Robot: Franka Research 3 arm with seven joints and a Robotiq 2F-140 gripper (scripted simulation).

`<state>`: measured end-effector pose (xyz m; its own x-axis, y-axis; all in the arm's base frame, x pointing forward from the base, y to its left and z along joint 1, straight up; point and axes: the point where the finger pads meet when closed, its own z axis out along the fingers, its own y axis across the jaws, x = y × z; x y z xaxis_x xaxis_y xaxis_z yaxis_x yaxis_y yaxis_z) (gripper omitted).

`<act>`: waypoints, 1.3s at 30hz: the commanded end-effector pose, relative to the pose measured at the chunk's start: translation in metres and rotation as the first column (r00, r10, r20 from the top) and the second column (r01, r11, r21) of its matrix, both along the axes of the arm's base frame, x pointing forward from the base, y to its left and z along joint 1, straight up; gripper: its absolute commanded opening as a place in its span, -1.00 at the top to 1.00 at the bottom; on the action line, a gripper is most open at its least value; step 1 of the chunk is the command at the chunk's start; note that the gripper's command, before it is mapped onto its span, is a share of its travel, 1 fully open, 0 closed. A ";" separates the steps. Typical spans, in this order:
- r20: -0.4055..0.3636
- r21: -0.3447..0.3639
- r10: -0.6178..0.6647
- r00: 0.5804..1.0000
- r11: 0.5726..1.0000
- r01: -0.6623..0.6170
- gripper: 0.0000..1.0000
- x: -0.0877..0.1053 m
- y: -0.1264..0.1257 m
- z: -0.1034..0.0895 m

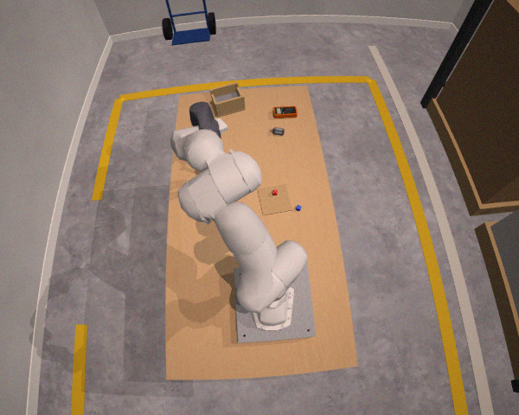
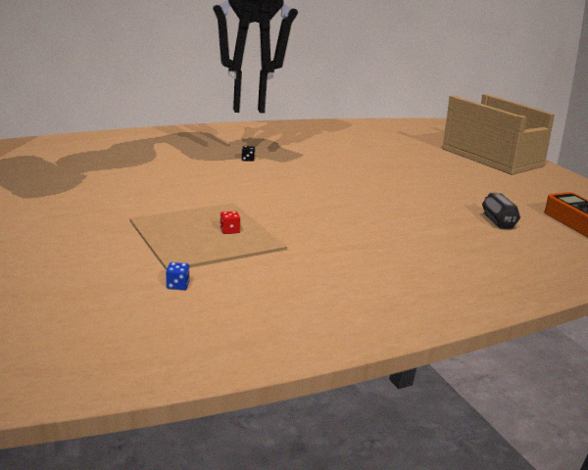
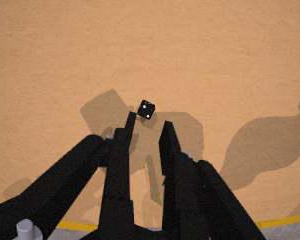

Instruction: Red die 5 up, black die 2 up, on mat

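The black die sits flat on the table, off the mat, toward the far edge; it also shows in the wrist view. My gripper hangs high above it with its fingers narrowed to a small gap and nothing between them; in the wrist view its fingertips frame the die from above. The red die sits flat on the thin mat. The blue die sits on the table just off the mat's near corner. In the overhead view the arm hides the gripper and the black die.
An open wooden box stands at the far right. A dark grey device and an orange meter lie near the right edge. The table's far edge lies just behind the black die.
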<state>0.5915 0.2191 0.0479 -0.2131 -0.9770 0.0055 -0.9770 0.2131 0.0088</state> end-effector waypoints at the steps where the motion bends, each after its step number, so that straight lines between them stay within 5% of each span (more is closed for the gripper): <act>1: 0.003 0.003 -0.009 1.000 1.000 0.009 0.42 0.001 0.001 0.001; 23: 0.004 0.003 -0.009 1.000 1.000 0.009 0.42 0.001 0.001 -0.004; 39: 0.004 0.003 -0.009 1.000 1.000 0.009 0.42 0.001 0.001 -0.025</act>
